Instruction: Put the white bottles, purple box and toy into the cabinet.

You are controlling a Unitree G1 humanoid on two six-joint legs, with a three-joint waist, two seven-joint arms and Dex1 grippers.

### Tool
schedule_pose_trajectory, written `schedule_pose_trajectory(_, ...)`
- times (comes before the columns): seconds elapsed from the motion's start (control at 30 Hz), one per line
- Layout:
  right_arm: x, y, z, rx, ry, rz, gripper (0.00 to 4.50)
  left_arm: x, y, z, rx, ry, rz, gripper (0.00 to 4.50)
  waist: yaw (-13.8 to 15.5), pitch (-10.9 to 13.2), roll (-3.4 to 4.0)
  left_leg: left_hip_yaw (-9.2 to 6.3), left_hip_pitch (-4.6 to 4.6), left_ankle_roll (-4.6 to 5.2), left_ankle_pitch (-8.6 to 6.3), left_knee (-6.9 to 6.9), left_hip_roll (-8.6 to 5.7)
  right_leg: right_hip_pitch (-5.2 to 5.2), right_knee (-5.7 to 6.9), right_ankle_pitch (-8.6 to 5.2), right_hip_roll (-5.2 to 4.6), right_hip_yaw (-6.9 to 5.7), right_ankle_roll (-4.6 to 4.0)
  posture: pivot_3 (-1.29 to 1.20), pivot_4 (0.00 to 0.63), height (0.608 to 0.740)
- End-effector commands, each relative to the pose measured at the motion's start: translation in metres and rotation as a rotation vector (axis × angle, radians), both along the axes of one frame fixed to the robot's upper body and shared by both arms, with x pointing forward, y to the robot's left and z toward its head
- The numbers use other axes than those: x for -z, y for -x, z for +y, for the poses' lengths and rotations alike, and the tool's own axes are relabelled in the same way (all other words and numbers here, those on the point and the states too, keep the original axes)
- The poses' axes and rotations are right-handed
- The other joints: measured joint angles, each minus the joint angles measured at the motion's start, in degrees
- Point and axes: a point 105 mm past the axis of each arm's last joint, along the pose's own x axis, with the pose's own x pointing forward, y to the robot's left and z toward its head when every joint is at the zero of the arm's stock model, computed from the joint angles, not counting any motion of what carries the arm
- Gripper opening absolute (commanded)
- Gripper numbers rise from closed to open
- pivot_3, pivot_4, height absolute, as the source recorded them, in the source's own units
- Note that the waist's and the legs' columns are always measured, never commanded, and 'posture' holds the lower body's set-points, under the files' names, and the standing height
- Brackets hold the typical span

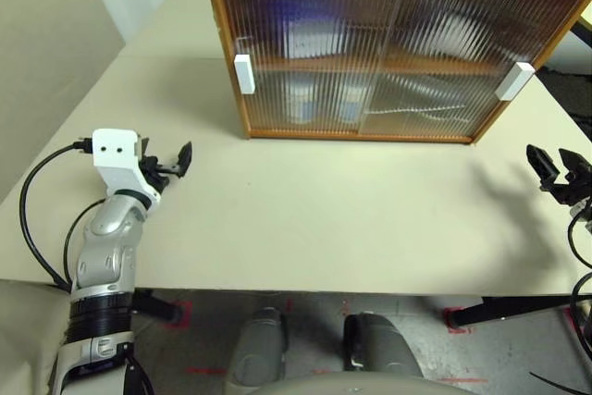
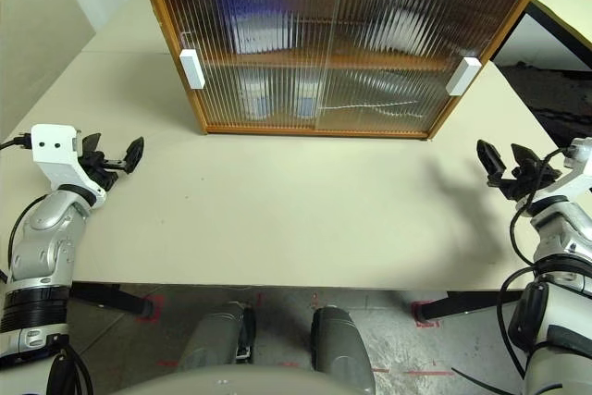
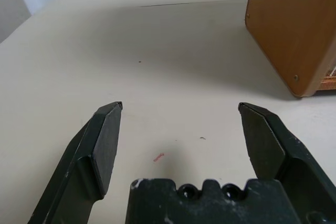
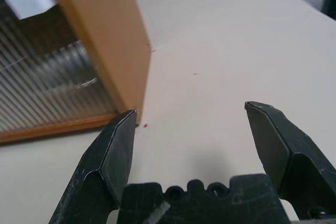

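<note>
The cabinet (image 1: pixel 388 43) stands at the far side of the pale surface (image 1: pixel 324 219) with both ribbed sliding doors drawn across its front, a white handle (image 1: pixel 244 74) at the left edge and another (image 1: pixel 514 81) at the right. Through the ribbing I can make out blurred pale shapes on the lower shelf that look like the white bottles (image 2: pixel 277 97), and a bluish-purple smear on the upper shelf that may be the purple box (image 2: pixel 242 8); the toy I cannot pick out for certain behind the glass. The left hand (image 1: pixel 174 162) hovers low over the near left of the surface, well clear of the cabinet, its two black fingers (image 3: pixel 107 140) spread wide with nothing between them. The right hand (image 2: pixel 507 166) sits out by the right edge, likewise open and empty. To my eye the job looks as good as finished, with the doors closed on the goods. If anything remains, it is to keep both hands low and wide apart, clear of the handles, so nothing nudges a door back open.
</note>
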Motion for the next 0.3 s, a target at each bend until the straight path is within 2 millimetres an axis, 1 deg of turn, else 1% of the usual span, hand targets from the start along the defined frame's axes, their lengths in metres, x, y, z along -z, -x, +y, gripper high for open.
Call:
schedule_pose_trajectory(0.03,-0.0045,0.0062,-0.0144,0.07,-0.041,-0.024,4.44,0.0049,-0.0032,-0.0017,-0.015,-0.006,-0.002,4.5,0.0,-0.01,-0.03,0.0,0.0,0.0,0.0,0.0,0.0,0.0,0.0,0.01,0.0,-0.01,-0.01,0.11,0.029,0.74)
schedule_pose_trajectory(0.13,-0.0039,0.0095,-0.0198,0.098,-0.06,-0.025,4.44,0.0048,-0.0002,-0.0016,-0.051,0.015,-0.024,4.5,-0.03,-0.04,-0.04,0.01,0.0,0.0,0.0,0.02,0.0,0.01,-0.02,0.05,0.0,-0.02,-0.04,0.1,0.017,0.74)
schedule_pose_trajectory(0.2,-0.0044,0.0082,-0.0192,0.097,-0.059,-0.024,4.44,0.0064,0.0025,-0.0035,-0.069,0.036,-0.027,4.5,-0.14,-0.07,-0.05,0.03,0.0,0.0,0.0,0.03,0.0,0.02,-0.04,0.06,-0.01,-0.01,-0.05,0.1,0.019,0.74)
schedule_pose_trajectory(0.3,-0.0038,0.0054,-0.017,0.091,-0.056,-0.013,4.44,0.0075,0.0037,-0.0079,-0.048,0.001,-0.015,4.5,-0.54,-0.11,-0.11,0.04,0.02,0.0,0.0,0.07,0.02,0.03,-0.04,0.11,0.01,-0.02,0.03,0.1,0.02,0.74)
